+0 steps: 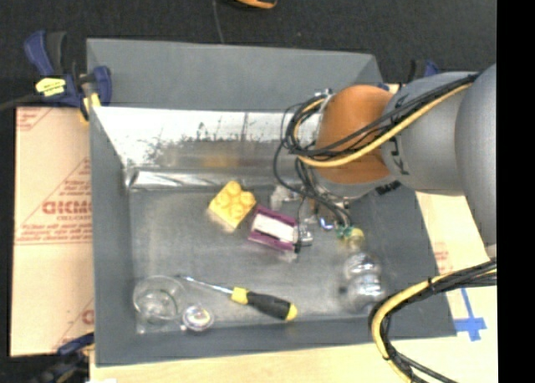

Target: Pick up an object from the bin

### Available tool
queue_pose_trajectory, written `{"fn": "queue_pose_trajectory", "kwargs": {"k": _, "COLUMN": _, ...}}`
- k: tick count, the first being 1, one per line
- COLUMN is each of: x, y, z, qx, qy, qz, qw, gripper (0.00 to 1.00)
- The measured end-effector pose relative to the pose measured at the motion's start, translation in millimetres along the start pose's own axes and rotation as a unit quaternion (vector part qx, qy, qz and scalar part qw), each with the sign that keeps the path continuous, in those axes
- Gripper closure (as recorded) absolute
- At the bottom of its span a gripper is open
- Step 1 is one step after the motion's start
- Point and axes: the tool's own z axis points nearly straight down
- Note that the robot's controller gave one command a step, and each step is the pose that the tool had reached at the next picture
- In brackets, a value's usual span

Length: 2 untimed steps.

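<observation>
Orange wrist cover (355, 135) masks gripper (303, 235), low at purple-white block's (269, 229) right end, bin centre; opening: can't tell. Yellow brick (231, 204) just beside block's left, so right-side approach looks clearer.

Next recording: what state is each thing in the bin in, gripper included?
gripper: lowered into the bin, at the purple-and-white block's right end.
purple-and-white block: lying mid-bin on the floor.
yellow toy brick: studs up, left of the block.
screwdriver: lying flat along the bin's lower side.
clear cup: lower-left corner, untouched.
clear lump: right side, untouched.
</observation>
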Motion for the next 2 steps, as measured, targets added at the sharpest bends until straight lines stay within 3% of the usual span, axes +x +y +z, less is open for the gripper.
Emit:
{"fn": "queue_pose_trajectory", "kwargs": {"k": 1, "x": -6.8, "y": 32, "z": 0, "qx": -0.004, "qy": 0.0032, "qz": 0.092, "qw": 0.9958, "gripper": 0.00}}
{"fn": "queue_pose_trajectory", "kwargs": {"k": 2, "x": -12.3, "y": 1, "z": 31, "qx": -0.002, "qy": -0.0002, "qz": 0.104, "qw": 0.9945, "gripper": 0.00}}
